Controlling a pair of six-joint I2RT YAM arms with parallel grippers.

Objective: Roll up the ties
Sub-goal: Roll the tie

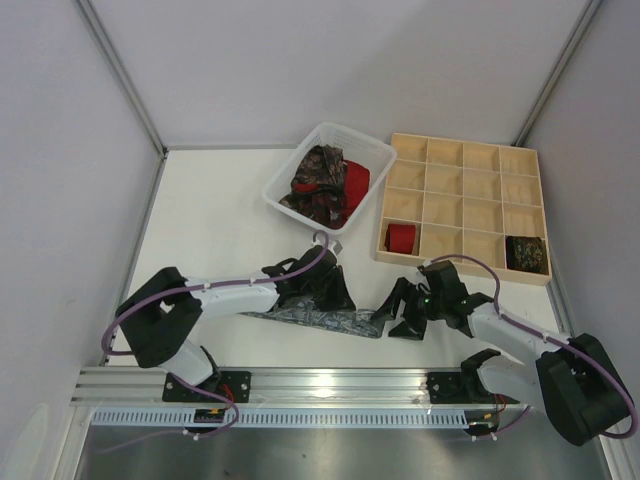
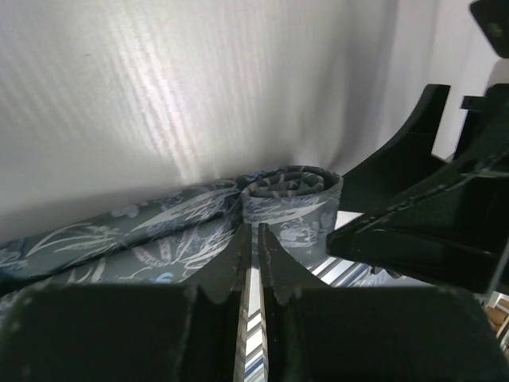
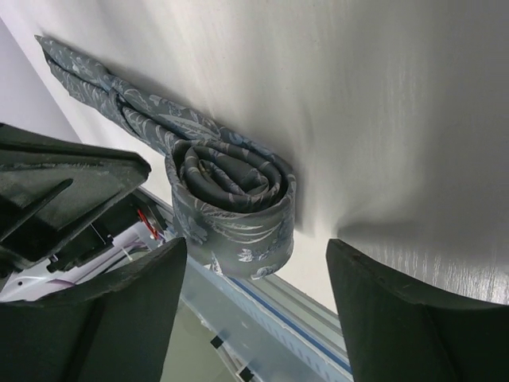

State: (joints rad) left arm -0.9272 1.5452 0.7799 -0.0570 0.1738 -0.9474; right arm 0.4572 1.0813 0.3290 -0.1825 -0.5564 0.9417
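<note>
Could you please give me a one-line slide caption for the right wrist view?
Open right gripper facing the partly rolled grey tie, its tail trailing across the table.

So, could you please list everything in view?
grey patterned tie: 1, grey, on table between the grippers, one end rolled
basket: 1, white plastic, far centre
loose ties: at least 2, maroon paisley and red, in basket
grid tray: 1, pale wood, right of basket
red tie roll: 1, red, tray's near-left compartment
dark tie roll: 1, dark paisley, tray's near-right compartment
left gripper: 1, black, nearly shut, beside the roll
right gripper: 1, black, open, facing the roll
</note>
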